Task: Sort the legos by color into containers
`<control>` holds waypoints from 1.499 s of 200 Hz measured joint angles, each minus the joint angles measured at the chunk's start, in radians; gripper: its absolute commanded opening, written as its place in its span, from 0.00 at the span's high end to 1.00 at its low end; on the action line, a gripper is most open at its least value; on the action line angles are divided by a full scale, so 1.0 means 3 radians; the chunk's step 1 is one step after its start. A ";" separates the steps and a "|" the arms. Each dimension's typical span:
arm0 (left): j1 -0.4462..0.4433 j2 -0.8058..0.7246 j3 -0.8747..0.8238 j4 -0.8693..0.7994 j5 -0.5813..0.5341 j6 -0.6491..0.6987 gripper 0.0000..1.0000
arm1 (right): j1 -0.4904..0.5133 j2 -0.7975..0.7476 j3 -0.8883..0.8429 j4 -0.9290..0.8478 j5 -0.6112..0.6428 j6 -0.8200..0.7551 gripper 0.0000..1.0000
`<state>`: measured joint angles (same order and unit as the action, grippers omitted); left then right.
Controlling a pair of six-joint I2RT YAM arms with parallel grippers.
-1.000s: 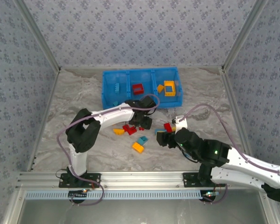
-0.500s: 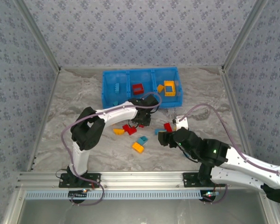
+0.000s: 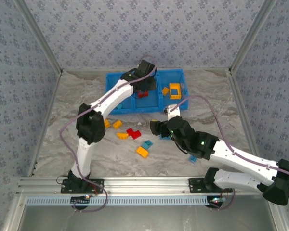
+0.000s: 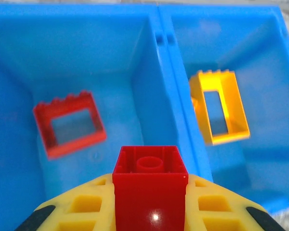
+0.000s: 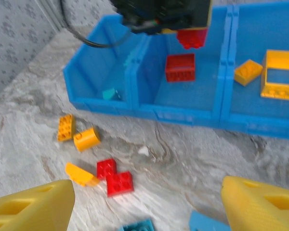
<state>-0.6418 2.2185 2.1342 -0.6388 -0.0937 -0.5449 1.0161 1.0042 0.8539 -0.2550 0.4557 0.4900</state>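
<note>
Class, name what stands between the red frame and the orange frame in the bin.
A blue divider wall; the left wrist view shows it between the red frame and orange frame.

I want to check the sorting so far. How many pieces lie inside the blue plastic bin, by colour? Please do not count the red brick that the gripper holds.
Red plastic: 1, the red square frame, middle compartment.
Yellow-orange plastic: 2, the orange frame and a small orange brick, right compartment.
Blue plastic: 2, two small blue pieces, left compartment.
Total: 5 in the divided blue bin.
</note>
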 measured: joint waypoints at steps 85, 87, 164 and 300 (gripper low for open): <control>0.0351 0.1109 0.1039 -0.0028 0.0450 -0.0201 0.48 | -0.0046 0.0080 0.0084 0.0168 -0.0086 -0.0041 0.18; 0.0351 0.1109 0.1040 -0.0033 0.0464 -0.0191 0.46 | -0.0046 0.0080 0.0084 0.0168 -0.0085 -0.0039 0.18; 0.0266 0.0615 0.0645 -0.0167 0.0498 -0.0182 0.40 | -0.0090 0.0046 0.0076 0.0088 -0.0084 -0.0031 0.18; -0.0151 -0.3969 -0.3675 -0.0160 0.0206 -0.0327 0.38 | 0.0394 0.1109 0.0390 -0.0754 -0.0757 -0.0300 0.21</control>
<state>-0.6872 1.0279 1.0317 -0.6868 -0.0319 -0.6430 1.1343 1.3369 0.9710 -0.4812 0.2287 0.4000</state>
